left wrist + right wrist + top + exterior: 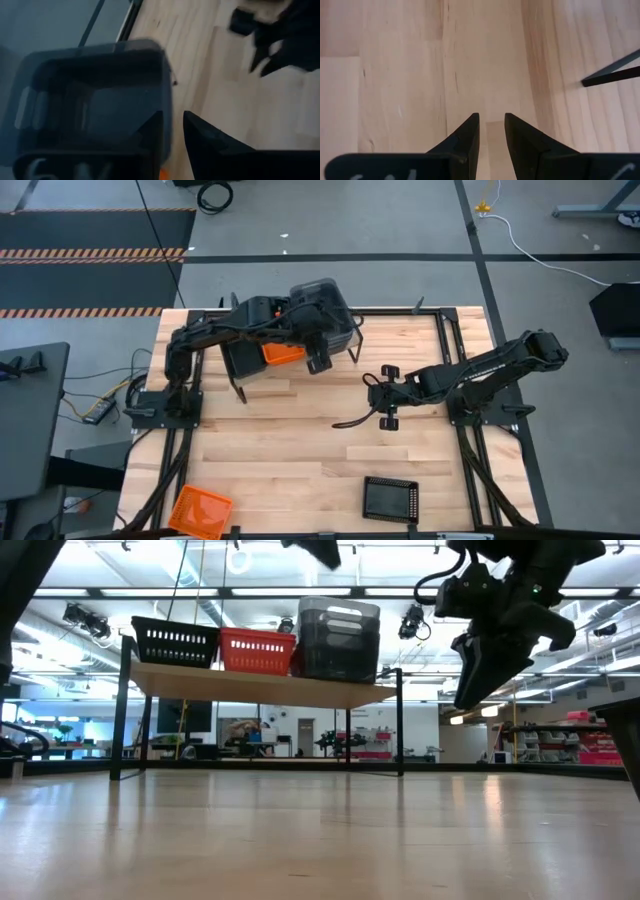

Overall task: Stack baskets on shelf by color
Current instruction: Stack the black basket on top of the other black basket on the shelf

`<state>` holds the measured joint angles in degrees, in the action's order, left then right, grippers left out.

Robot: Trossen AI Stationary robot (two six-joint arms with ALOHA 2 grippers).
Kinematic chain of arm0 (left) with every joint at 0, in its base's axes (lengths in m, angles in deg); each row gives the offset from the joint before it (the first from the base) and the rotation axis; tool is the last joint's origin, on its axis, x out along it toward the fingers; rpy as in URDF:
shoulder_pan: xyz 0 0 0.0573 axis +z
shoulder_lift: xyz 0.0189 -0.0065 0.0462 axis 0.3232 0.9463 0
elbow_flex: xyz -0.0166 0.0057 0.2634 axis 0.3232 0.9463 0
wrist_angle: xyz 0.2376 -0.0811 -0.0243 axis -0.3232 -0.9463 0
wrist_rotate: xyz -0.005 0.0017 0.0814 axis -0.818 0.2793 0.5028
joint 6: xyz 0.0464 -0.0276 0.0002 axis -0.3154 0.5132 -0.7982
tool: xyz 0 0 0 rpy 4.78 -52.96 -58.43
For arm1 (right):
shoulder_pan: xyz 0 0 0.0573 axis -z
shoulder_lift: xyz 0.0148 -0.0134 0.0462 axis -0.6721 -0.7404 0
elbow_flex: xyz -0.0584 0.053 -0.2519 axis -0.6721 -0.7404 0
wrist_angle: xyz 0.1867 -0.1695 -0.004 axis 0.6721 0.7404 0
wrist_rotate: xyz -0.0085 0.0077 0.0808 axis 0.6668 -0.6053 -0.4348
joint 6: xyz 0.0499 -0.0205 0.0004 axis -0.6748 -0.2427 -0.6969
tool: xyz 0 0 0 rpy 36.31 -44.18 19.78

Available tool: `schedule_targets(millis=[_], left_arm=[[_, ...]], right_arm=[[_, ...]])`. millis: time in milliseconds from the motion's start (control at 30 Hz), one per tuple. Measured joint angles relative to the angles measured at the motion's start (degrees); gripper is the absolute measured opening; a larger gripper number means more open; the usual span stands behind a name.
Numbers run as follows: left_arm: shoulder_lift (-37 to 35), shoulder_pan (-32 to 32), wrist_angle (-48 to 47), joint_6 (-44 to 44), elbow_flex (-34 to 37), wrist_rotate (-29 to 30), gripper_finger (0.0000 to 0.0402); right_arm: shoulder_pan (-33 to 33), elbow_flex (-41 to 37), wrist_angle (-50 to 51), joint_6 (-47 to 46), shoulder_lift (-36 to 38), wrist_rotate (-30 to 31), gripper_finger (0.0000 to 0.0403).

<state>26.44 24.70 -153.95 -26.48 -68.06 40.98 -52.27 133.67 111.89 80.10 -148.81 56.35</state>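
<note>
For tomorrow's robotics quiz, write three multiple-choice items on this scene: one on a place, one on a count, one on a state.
1. Where does the dark-grey bin stand?
A. on the shelf, next to the red-orange basket
B. on the floor
C. on the tabletop's near edge

2. How many baskets lie on the tabletop, off the shelf?
A. none
B. two
C. four

3. What is the right end effector holding?
A. an orange basket
B. a black basket
C. nothing

Key: 1 A, the low view shows it at the end of the row on the shelf. 2 B, the high view shows an orange basket and a black basket near the front edge. 3 C, the right wrist view shows bare wood between its fingers.
</note>
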Motion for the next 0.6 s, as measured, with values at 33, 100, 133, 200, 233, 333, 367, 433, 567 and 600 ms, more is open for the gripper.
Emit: schedule_targets(millis=[33, 100, 133, 200, 233, 333, 367, 433, 567, 600], left_arm=[[-0.3, -0.8, 0.4, 0.2, -0.1, 0.0, 0.008], [-0.8, -2.3, 0.2, 0.5, -0.1, 0.0, 0.008], [-0.8, -3.4, -0.1, 1.3, -0.1, 0.0, 0.008], [-0.8, -5.7, -0.5, 3.0, -0.1, 0.0, 0.008], [-0.8, -7.0, -1.3, 3.7, -0.1, 0.0, 0.008], [-0.8, -11.2, -4.6, 6.7, 0.3, 0.0, 0.008], [-0.6, -12.6, -5.0, 8.0, 1.0, 0.0, 0.008], [-0.4, -15.4, -5.3, 10.1, 2.8, 0.0, 0.0079], [-0.4, -20.8, -5.2, 13.3, 8.4, 1.2, 0.0079], [-0.4, -22.1, -5.2, 14.0, 10.1, 2.0, 0.0079]], right_arm=[[0.2, 0.0, 0.0, 0.1, 0.0, 0.0, 0.0099], [0.5, 0.0, 0.0, 0.6, 0.0, -0.2, 0.0099], [0.6, 0.0, 0.0, 1.2, 0.0, -0.2, 0.0099], [0.7, 0.0, 0.1, 2.1, 0.0, -0.2, 0.0099], [0.7, 0.0, 0.0, 2.7, 0.0, -0.2, 0.0099], [0.7, 0.0, -0.5, 5.8, 0.0, -0.3, 0.0099], [0.7, 0.0, -1.1, 6.6, 0.0, -0.5, 0.0099], [0.7, 0.0, -1.7, 7.6, 0.0, -1.6, 0.0099], [0.6, 0.0, -2.1, 6.5, 0.0, -6.1, 0.0099], [0.4, 0.0, -2.1, 5.8, 0.0, -7.4, 0.0099]])
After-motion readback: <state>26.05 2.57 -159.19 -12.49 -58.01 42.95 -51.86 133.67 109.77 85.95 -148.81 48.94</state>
